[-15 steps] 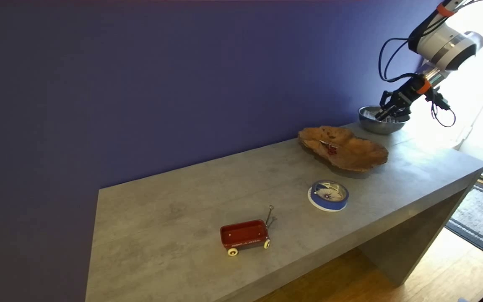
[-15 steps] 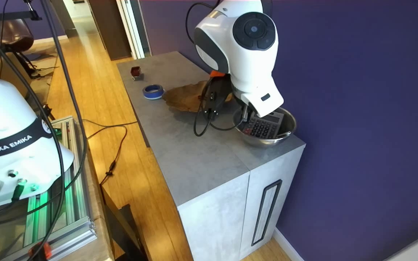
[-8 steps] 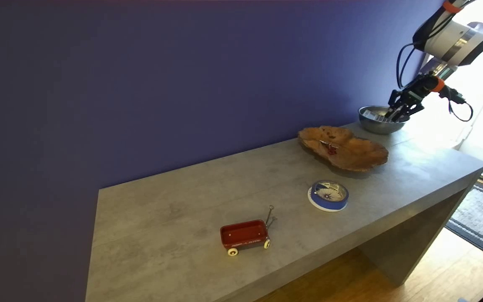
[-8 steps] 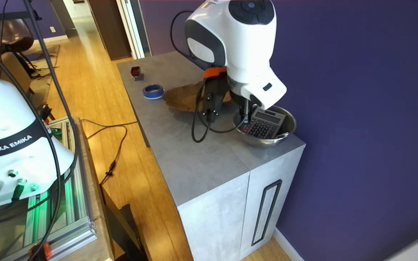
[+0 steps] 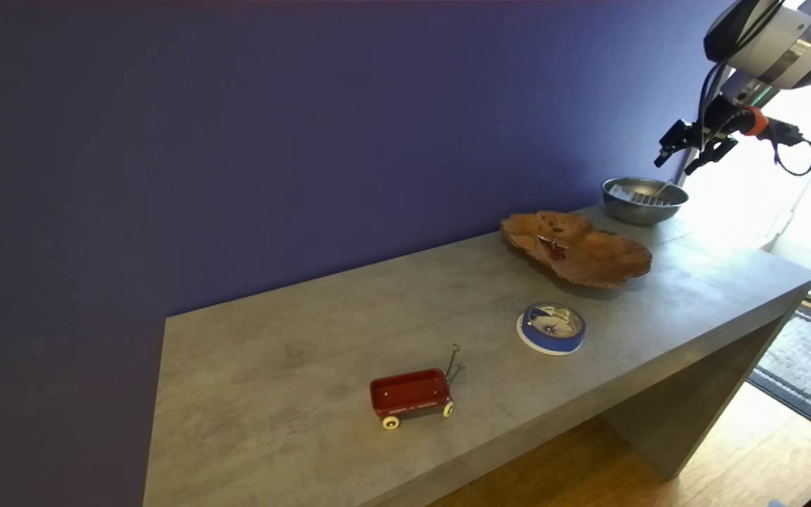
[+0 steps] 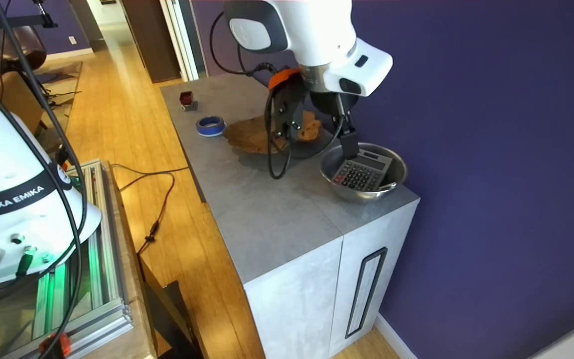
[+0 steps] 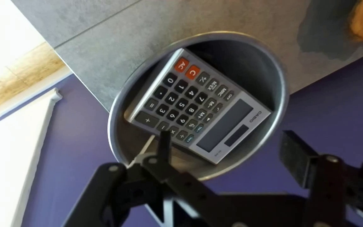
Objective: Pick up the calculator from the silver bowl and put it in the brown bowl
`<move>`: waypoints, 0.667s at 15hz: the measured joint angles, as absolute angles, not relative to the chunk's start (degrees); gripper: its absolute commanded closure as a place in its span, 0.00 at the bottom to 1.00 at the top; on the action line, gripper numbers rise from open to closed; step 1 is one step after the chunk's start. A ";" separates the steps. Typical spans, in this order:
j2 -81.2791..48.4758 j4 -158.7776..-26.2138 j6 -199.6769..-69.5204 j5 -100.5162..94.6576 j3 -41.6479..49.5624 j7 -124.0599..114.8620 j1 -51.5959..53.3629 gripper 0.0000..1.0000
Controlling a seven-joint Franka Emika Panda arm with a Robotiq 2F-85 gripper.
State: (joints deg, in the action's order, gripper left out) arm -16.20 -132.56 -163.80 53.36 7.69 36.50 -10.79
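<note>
In the wrist view the grey calculator (image 7: 200,101) lies face up and slanted inside the silver bowl (image 7: 282,85), which also shows in both exterior views. Above that bowl hangs my gripper (image 5: 676,165), its fingers spread wide with nothing between them. In the wrist view one finger (image 7: 165,142) overlaps the calculator's lower edge, while the opposite finger (image 7: 295,159) lies beyond the bowl's rim. The brown bowl (image 5: 606,260) stands beside the silver one and holds a small red thing (image 5: 557,251). Its edge just enters the wrist view.
A blue-and-white round dish (image 5: 552,341) sits in front of the brown bowl. Farther along the grey table (image 5: 293,394) is a red toy wagon (image 5: 411,394). A purple wall (image 5: 307,141) runs close behind both bowls. A thin pale stick (image 7: 146,145) leans in the silver bowl.
My gripper has opened and risen out of the silver bowl, away from the calculator. The calculator remains in the bowl, and both bowls stand where they were.
</note>
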 measured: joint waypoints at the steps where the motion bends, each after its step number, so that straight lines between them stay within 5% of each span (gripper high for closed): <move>1: -16.16 -132.58 -163.80 53.35 7.68 36.51 -10.77 0.00; 10: -19.93 -129.76 -164.66 34.46 10.53 42.94 -6.97 0.00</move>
State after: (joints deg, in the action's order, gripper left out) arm -19.93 -129.76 -164.66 34.46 10.53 42.94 -6.97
